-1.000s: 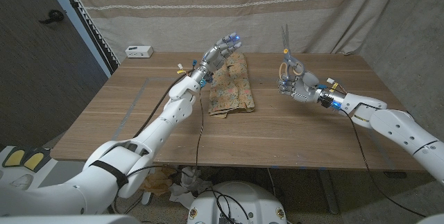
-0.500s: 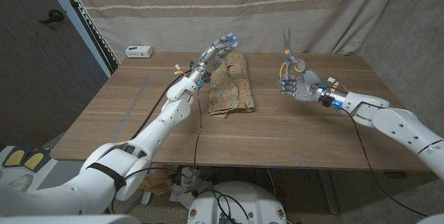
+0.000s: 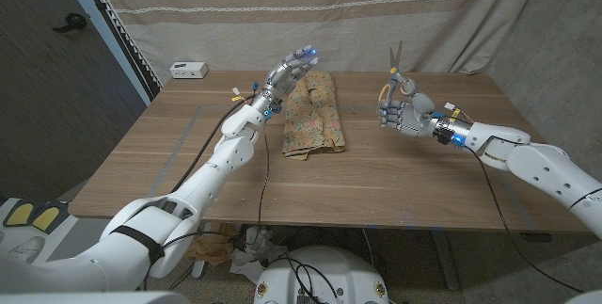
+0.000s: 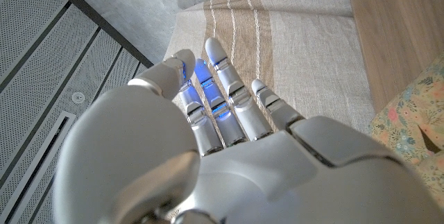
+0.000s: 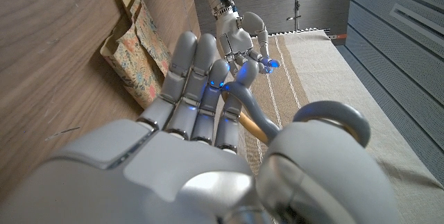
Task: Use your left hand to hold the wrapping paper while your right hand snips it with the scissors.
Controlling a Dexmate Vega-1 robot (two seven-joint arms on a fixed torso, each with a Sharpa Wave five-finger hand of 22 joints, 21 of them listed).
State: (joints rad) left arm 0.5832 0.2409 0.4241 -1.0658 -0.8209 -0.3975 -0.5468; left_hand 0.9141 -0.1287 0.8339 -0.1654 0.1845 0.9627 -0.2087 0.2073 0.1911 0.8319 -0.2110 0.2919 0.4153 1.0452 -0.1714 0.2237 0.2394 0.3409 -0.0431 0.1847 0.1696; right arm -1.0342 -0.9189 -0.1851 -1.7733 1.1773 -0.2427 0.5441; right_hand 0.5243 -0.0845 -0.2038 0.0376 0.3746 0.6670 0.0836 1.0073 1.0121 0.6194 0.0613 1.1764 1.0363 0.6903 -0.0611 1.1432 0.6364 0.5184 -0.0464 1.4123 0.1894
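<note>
1. Since the earlier frames, the right hand [image 3: 399, 114] and the scissors [image 3: 396, 67] it carries have stayed nearly in place; the left hand [image 3: 288, 71] has edged a little toward the table's left side.
2. Right hand: raised above the wooden table [image 3: 395, 182], fingers curled around the scissors' handles, blades pointing up.
3. The blades are slightly parted, as seen from the head view.
4. Left hand: raised over the far left edge of the wrapping paper [image 3: 313, 114], fingers extended and apart, holding nothing. Contact with the paper appears absent, though the angle is poor.
5. Wrapping paper: folded, floral-patterned, lying flat at the table's centre toward the far edge, well apart from the scissors.
6. Small white box [image 3: 188, 70]: far left corner of the table.
</note>
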